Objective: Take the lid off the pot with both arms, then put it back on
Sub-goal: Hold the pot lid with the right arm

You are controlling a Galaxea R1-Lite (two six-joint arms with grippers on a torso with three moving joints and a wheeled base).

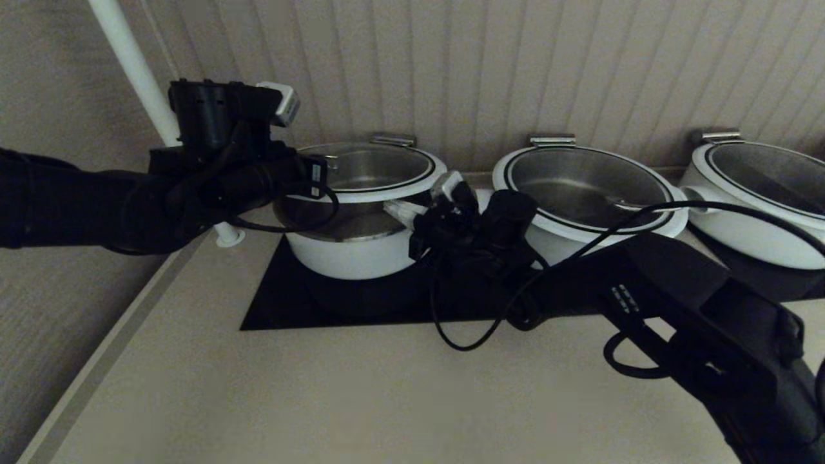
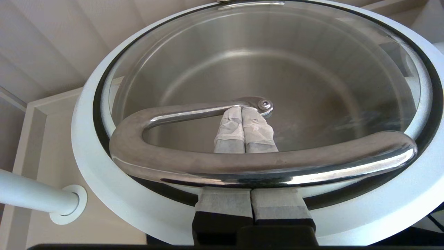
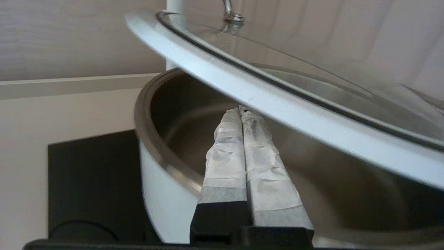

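Note:
The lid (image 1: 412, 183), glass with a white ring, hangs tilted above the white pot (image 1: 351, 254) on the left of the cooktop. My left gripper (image 1: 316, 177) is shut; in the left wrist view its fingers (image 2: 242, 109) pass under the lid's curved steel bar handle (image 2: 260, 166), which rests across them. My right gripper (image 1: 412, 209) is shut too; in the right wrist view its tips (image 3: 241, 111) press up under the lid's white ring (image 3: 277, 100), above the pot's steel rim (image 3: 163, 152). The pot's inside is bare steel.
Two wider white pots with glass lids (image 1: 580, 187) (image 1: 754, 193) stand to the right along the wall. The pots stand on a black cooktop (image 1: 290, 309) set in a beige counter. A white pole (image 1: 138, 71) rises behind my left arm.

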